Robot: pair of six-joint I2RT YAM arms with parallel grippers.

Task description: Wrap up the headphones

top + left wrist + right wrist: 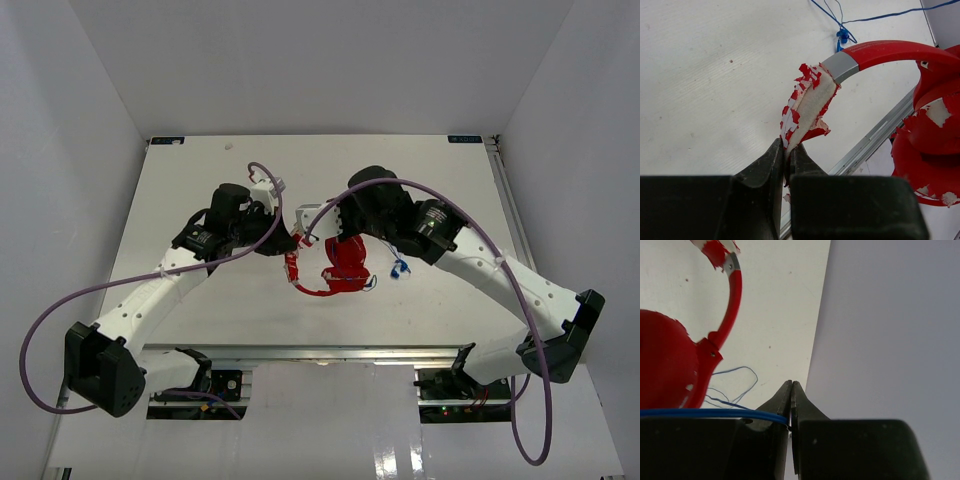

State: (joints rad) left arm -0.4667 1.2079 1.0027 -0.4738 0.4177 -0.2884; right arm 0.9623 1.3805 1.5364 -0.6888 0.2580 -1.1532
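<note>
**Wrapping barely begun**

Headphones point(340, 265) near mid-bench point(200, 180), between the two arms, with the headband point(890, 50) arching away from the red cups. Left claw point(788, 150) clamped together on the flaking pad point(807, 107) at the headband's middle, on the left side of the headphones, anchoring them. Right claw point(791, 385) pressed together above and behind the cups, pinching the blue cable point(710, 413), which is drawn straight across the near finger.

Done so far, judging by this: both holds taken, band anchored, cable in hand.

Left to do: nearly everything. No turns to be seen round the band, but blue cable runs across the cups. Thin blue loops lying slack on the bench beyond the cup, and blue tips point(400, 268) bunched just right of the headphones. Yet to come, most likely: carrying the cable round the headphones turn after turn, drawing in the slack, then tucking the tips away. Impossible to tell from above whether any strand already goes fully round the cup, hidden there under the right arm.
</note>
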